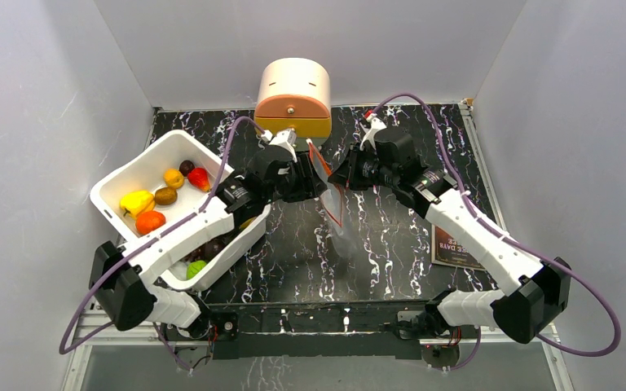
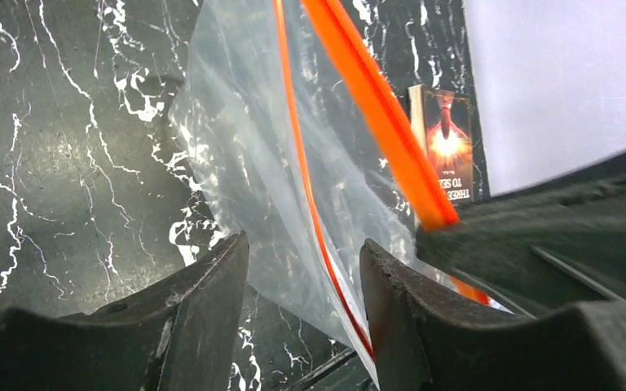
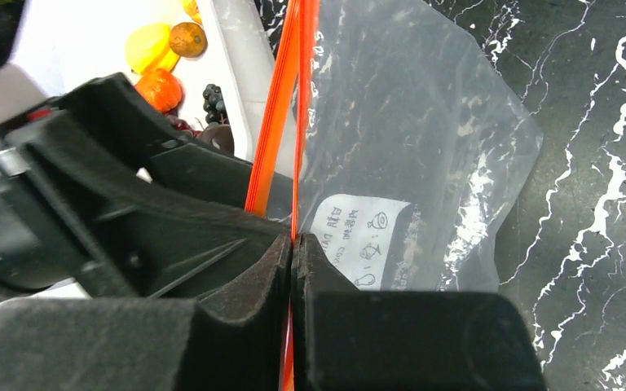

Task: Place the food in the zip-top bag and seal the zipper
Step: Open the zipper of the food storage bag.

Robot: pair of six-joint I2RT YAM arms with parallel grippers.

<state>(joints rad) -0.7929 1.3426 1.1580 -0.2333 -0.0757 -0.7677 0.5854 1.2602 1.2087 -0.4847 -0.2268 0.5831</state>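
The clear zip-top bag point(image 1: 338, 216) hangs above the middle of the table between both grippers, its white label patch point(image 3: 359, 236) facing the right wrist camera. My right gripper point(image 3: 292, 240) is shut on the red-orange zipper strip point(image 3: 277, 122) at the bag's rim. My left gripper point(image 2: 303, 248) is open. Its jaws stand apart on either side of one thin rim edge and the bag film point(image 2: 236, 138). The thick zipper strip point(image 2: 375, 106) runs up to the right of them. The food point(image 1: 151, 204) lies in the white tub point(image 1: 130, 167): yellow, orange, brown and red pieces, with grapes point(image 3: 212, 102) at the near end.
A cream and orange domed box point(image 1: 293, 98) stands at the back centre. A dark printed card point(image 1: 448, 244) lies on the table at the right and also shows in the left wrist view point(image 2: 448, 142). Grey walls close in the left, back and right.
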